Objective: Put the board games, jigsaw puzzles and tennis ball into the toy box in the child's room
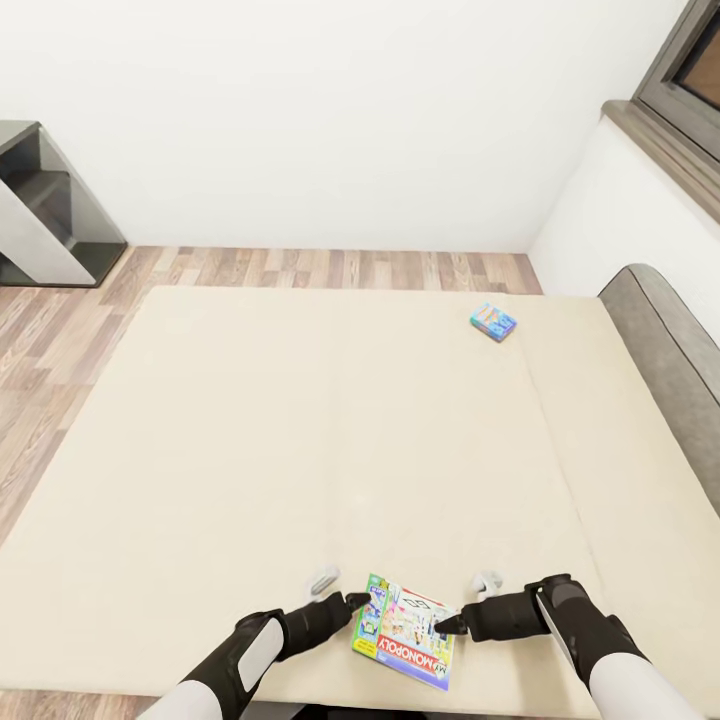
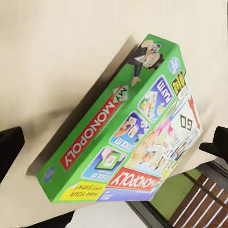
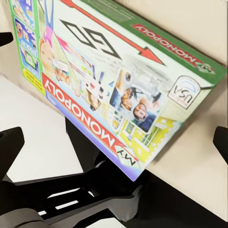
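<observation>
The My Monopoly box sits tilted at the bed's near edge, beneath our two claws: the left claw hovers over its green side and the right claw over its opposite edge. Neither claw closes around it; both stand open. With the bed supporting it, we judge it would not drop if either arm drifts. The teal-blue game box lies well beyond the right claw.

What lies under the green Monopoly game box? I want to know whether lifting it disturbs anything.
The green-edged Monopoly game box lies at the near edge of the cream flat bed surface, one corner overhanging it. The left hand and right hand flank it. Anything beneath is covered.
</observation>
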Controlling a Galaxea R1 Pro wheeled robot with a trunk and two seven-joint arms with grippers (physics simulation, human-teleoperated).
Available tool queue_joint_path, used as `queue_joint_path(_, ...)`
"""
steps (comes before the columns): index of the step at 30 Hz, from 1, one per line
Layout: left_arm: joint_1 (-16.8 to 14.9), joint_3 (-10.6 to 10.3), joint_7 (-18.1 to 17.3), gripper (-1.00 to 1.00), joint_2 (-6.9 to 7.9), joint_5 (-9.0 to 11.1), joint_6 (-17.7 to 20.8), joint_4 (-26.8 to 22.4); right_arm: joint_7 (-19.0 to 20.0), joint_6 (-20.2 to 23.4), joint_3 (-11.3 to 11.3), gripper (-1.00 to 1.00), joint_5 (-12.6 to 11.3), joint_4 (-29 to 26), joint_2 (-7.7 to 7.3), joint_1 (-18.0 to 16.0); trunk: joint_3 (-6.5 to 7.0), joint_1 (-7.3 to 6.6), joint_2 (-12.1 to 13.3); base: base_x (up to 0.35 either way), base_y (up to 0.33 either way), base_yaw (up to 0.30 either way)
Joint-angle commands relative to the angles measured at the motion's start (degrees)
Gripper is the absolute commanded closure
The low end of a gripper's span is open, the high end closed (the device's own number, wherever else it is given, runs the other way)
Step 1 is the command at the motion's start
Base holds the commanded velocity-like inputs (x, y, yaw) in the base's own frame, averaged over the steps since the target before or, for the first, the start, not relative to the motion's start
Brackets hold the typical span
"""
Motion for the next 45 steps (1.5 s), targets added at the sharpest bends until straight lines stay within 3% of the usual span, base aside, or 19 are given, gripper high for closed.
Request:
queue_joint_path(1, 0.0, -0.2, 0.0, -1.00, 0.04, 0.4, 0.1, -0.1, 0.4, 0.4, -0.4, -1.00, 0.5, -0.1, 0.05, 0.0, -0.04, 0.01, 0.0, 0.000, 0.000, 0.000)
queue_joint_path(15, 0.0, -0.3, -0.1, -1.00, -0.03, 0.2, -1.3, -0.2, -0.3, 0.2, -0.5, -1.00, 0.4, -0.3, -0.10, -0.1, -0.07, 0.01, 0.0, 0.000, 0.000, 0.000)
queue_joint_path(31, 0.0, -0.3, -0.2, -1.00, -0.10, 0.0, -1.6, -0.3, -5.2, 0.3, -1.1, -1.00, 0.3, -0.3, 0.16, -1.1, -0.07, 0.01, 0.0, 0.000, 0.000, 0.000)
queue_joint_path(45, 0.0, -0.4, -0.3, -1.00, -0.24, 0.0, -1.4, -0.1, -5.6, 0.3, -1.4, -1.00, 0.3, -0.1, 0.28, -1.1, -0.07, 0.01, 0.0, 0.000, 0.000, 0.000)
